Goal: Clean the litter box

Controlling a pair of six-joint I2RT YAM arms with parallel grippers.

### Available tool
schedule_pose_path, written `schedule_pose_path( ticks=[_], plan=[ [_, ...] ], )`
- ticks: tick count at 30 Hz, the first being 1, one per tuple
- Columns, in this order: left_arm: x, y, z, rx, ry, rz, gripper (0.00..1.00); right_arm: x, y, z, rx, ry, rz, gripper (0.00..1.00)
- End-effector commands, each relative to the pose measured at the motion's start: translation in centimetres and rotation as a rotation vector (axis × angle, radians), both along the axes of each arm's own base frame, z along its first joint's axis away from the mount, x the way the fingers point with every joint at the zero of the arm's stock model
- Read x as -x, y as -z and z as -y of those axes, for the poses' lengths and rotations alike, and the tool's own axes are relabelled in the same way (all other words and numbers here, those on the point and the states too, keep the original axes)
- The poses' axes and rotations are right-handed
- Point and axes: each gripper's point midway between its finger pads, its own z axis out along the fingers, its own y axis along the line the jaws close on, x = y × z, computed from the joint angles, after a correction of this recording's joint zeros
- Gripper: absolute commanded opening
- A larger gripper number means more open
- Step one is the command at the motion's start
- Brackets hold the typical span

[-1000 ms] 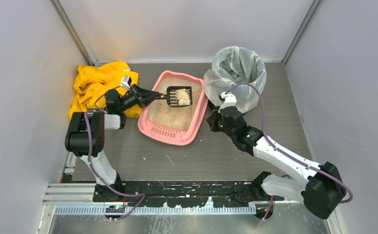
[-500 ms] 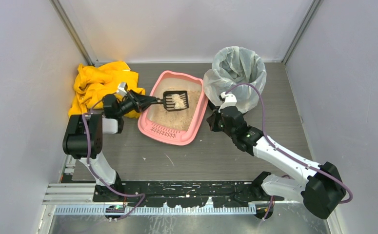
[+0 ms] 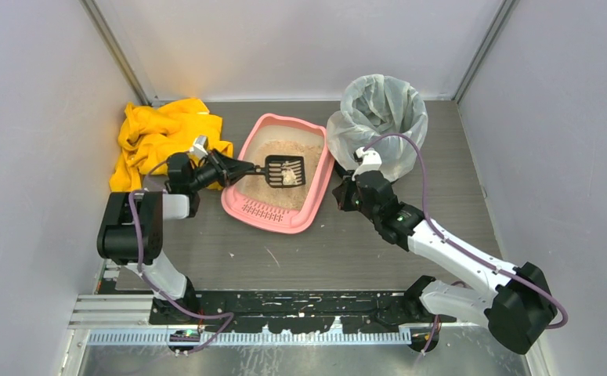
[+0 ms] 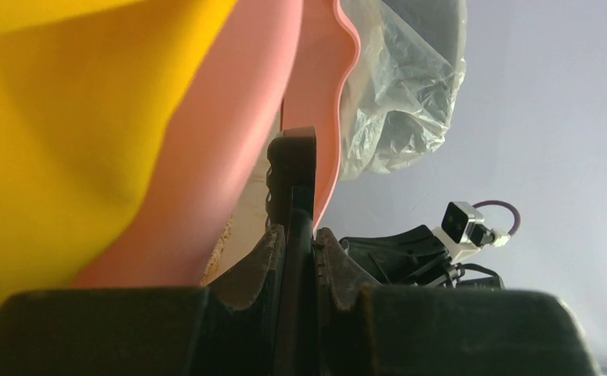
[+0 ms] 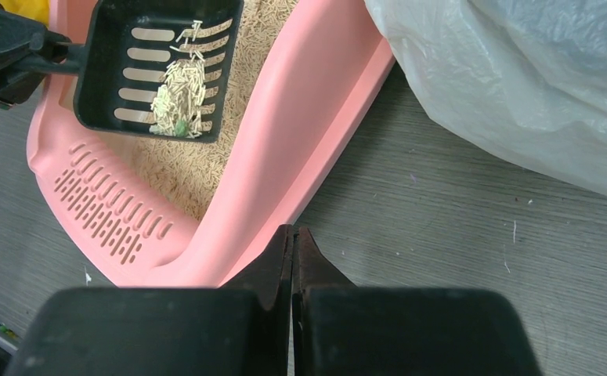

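Note:
The pink litter box (image 3: 278, 218) lies mid-table with beige litter in it, its slotted lip toward me. My left gripper (image 3: 229, 167) is shut on the handle of a black slotted scoop (image 3: 284, 171), held over the litter. A small heap of pellets with a green bit (image 5: 181, 125) lies in the scoop (image 5: 159, 66). In the left wrist view the handle (image 4: 298, 196) sits clamped in the left gripper (image 4: 300, 235), beside the box wall (image 4: 229, 117). My right gripper (image 3: 345, 192) is shut and empty, its tips (image 5: 293, 233) just outside the box's right wall (image 5: 284, 149).
A round bin with a clear plastic liner (image 3: 378, 117) stands right of the box, close behind my right gripper; its liner (image 5: 519, 86) bulges over the table. A crumpled yellow cloth (image 3: 155, 137) lies left of the box. Grey walls close in on three sides.
The scoop has come slightly toward me over the litter, and the heap of pellets in it has shrunk. The right arm has barely moved.

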Motion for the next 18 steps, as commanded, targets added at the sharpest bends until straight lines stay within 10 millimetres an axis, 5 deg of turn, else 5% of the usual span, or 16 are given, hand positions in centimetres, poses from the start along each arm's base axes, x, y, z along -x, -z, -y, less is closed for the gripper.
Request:
schedule_pose_path(
  ticks=[1,5,12,16,18],
  plan=[
    [0.1,-1.6,-0.1,-0.031,0.0,0.082,0.0,-0.7,-2.3,0.0,-0.04,0.018,0.065,0.01],
    [0.7,-1.9,1.1,0.027,0.036,0.092,0.0,-0.9,-2.0,-0.2,-0.042,0.014,0.061,0.01],
    [0.1,-2.3,-1.5,0.037,-0.021,0.103,0.0,-0.9,-2.3,0.0,-0.039,0.016,0.068,0.01],
    [0.9,-1.5,1.2,0.01,0.034,0.075,0.0,-1.1,-1.8,0.3,-0.031,0.028,0.065,0.01],
    [0.6,-1.7,0.1,0.035,-0.002,0.086,0.0,-1.2,-2.0,0.1,-0.038,0.026,0.062,0.01]
  ],
)
